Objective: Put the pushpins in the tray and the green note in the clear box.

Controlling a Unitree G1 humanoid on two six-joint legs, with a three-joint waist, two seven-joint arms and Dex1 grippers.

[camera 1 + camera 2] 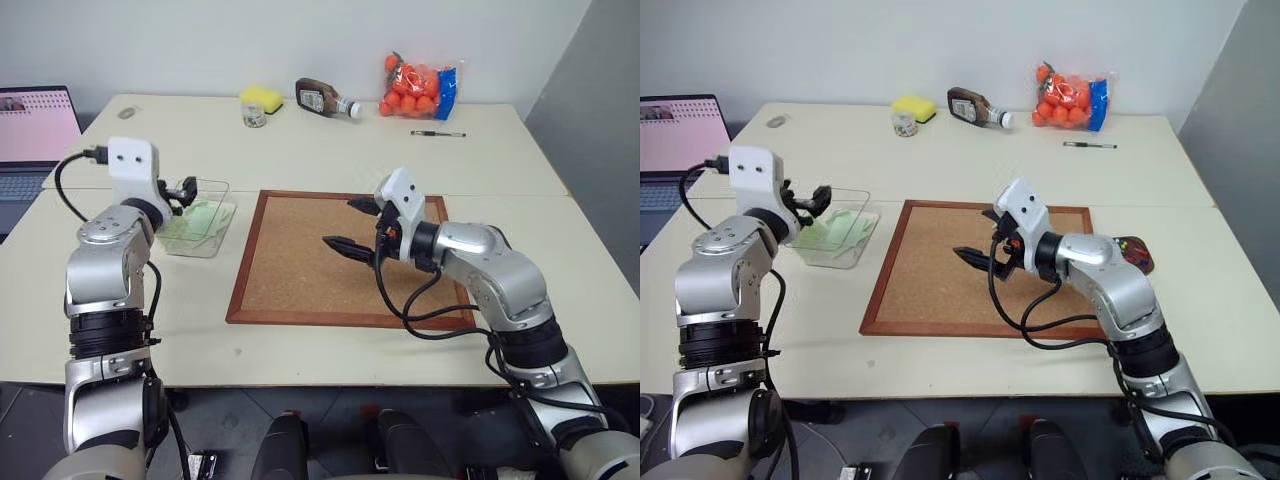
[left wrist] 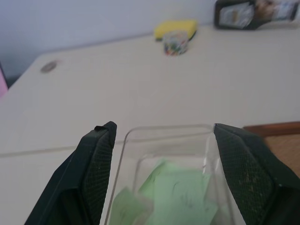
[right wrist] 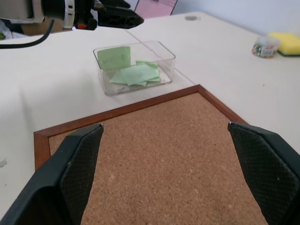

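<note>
So the green note [image 3: 114,57] is in the clear box [image 1: 200,240] already, leaning up against one wall on top of a few other pale green slips [image 3: 137,75]. The box sits on the worktop [image 1: 330,150] toward its left edge, just beside the left side of the cork board [image 1: 310,265]. Left pincer [image 1: 186,194] hangs right above the box with its fingers apart and nothing in them. Right pincer [image 1: 352,224] hovers over the middle of the cork board, fingers spread wide, empty too. The tray [image 1: 1135,252] is on the worktop off the board's right side, partly hidden behind the right arm, with coloured pushpins [image 1: 1130,247] in it. Can't count them. Along the far edge: a yellow sponge [image 1: 261,99], a small jar [image 1: 254,116], a dark bottle [image 1: 322,98] on its side, a bag of orange balls [image 1: 415,88] and a pen [image 1: 437,133].
</note>
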